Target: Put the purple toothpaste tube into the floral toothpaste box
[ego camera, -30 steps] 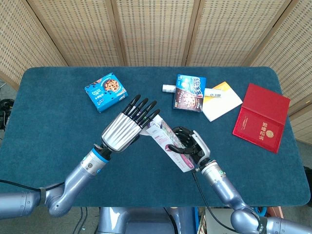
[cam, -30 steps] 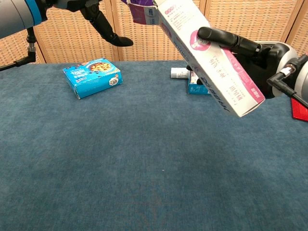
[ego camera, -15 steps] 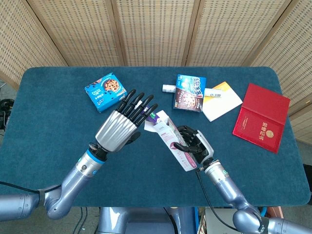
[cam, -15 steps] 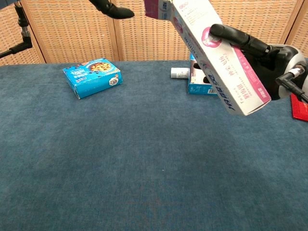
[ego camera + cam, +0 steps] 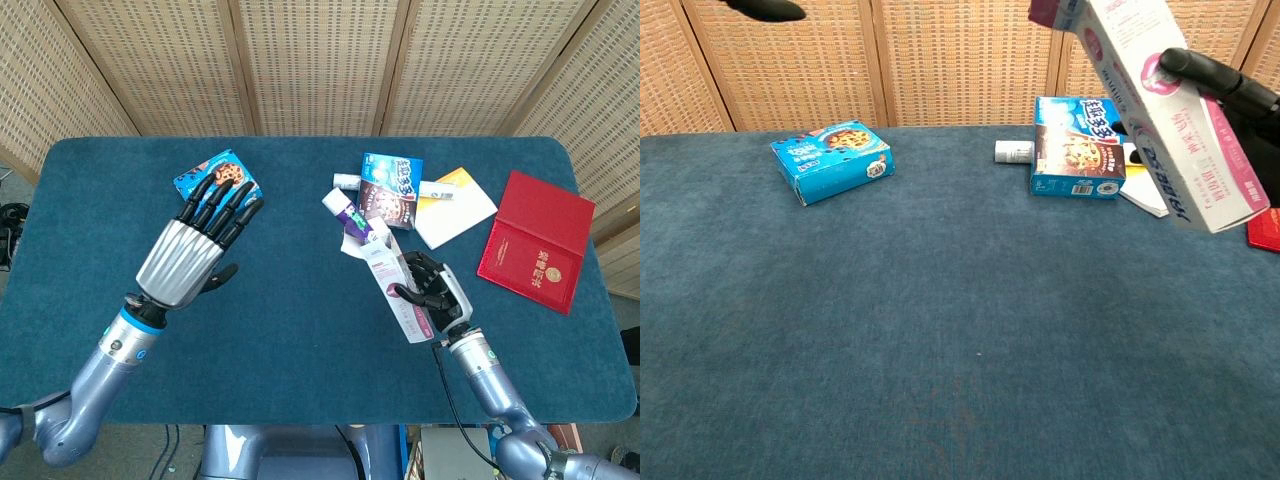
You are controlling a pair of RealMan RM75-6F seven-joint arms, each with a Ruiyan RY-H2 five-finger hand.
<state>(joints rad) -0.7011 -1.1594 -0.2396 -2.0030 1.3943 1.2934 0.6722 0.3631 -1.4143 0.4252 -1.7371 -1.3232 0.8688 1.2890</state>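
Right hand (image 5: 432, 292) around floral box (image 5: 398, 295)

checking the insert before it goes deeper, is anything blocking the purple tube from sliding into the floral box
Nothing visible blocks it. The purple toothpaste tube already sticks out of the open end of the floral toothpaste box, which the right hand holds tilted above the table; the left hand is well clear.

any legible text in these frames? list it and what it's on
"趣多多" on the cookie box propped on the white tube.
Blue cookie box: printing too small to read.
Floral toothpaste box, held by the right hand: lines of print, blurred.
Red booklet: gold emblem and lettering, unreadable.
Small white tube under the propped box: nothing legible.
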